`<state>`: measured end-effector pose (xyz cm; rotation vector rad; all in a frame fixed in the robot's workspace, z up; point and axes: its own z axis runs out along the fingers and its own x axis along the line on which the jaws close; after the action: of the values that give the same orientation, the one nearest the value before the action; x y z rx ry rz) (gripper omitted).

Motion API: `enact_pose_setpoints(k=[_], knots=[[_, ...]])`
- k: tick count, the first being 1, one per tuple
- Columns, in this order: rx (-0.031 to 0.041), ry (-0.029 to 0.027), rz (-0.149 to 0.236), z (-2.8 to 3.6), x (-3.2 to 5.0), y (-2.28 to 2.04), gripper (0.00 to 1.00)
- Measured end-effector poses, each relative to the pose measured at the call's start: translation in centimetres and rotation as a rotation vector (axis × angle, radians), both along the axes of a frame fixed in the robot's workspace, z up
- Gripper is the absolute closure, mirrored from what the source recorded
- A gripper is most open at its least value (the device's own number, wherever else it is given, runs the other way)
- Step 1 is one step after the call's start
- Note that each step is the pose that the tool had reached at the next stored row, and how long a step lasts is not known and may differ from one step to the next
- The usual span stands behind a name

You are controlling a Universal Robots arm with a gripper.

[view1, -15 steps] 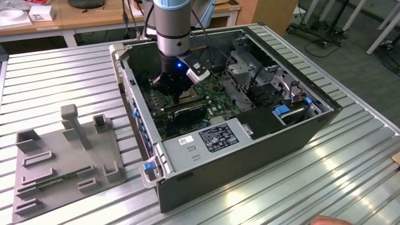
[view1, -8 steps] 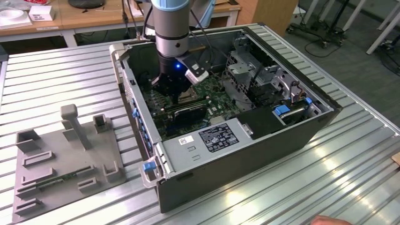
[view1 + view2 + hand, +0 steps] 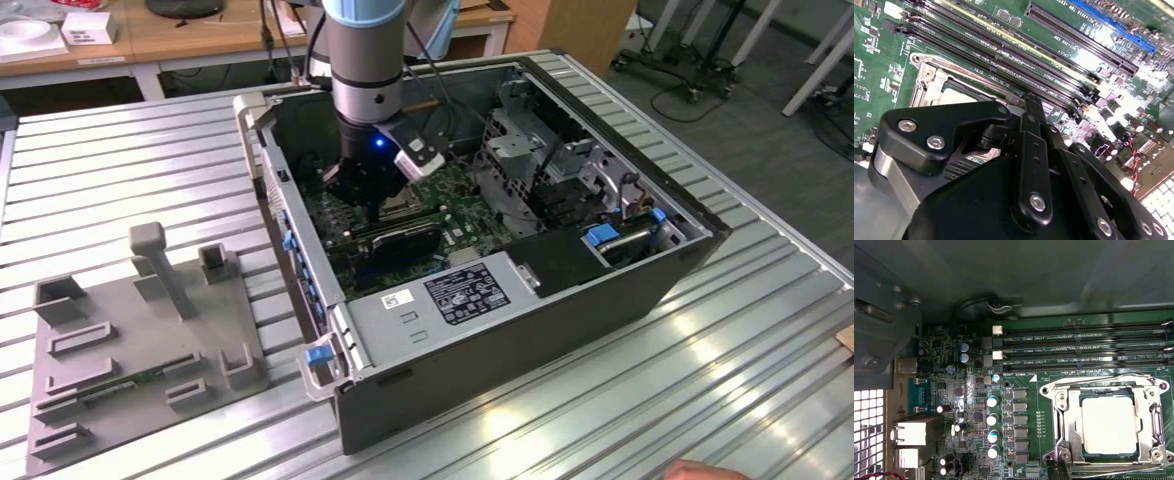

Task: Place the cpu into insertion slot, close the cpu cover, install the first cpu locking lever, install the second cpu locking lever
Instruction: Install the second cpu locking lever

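Note:
The cpu (image 3: 1109,425) lies flat in the insertion slot (image 3: 1058,397) on the green board, tan-silver top facing up. The cpu cover (image 3: 1070,412), a silvery frame, lies down around it, and the chip shows through its window. Thin wire levers (image 3: 1094,382) run along two sides of the frame. In the second wrist view my black gripper (image 3: 1029,100) stands just over the edge of the cover (image 3: 924,90), its fingers drawn together into one narrow tip, and part of the cpu (image 3: 956,96) shows beside it. In the exterior view the gripper (image 3: 378,205) reaches down inside the case.
The open computer case (image 3: 534,340) lies on a slatted metal table. Long black memory slots (image 3: 1084,347) run beside the socket, and drive cages (image 3: 534,160) fill the case toward the exterior view's right. A grey fixture plate (image 3: 134,350) sits on the exterior view's left.

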<state>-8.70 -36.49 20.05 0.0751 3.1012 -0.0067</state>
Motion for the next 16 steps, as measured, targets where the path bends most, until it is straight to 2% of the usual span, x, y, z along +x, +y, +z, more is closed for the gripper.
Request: enact_pose_setpoints(k=[10,16], knots=[[0.0247,-0.0002,0.000,-0.11,-0.13,0.01,0.89],[0.0263,0.0000,0.000,-0.43,-0.45,0.00,0.89]])
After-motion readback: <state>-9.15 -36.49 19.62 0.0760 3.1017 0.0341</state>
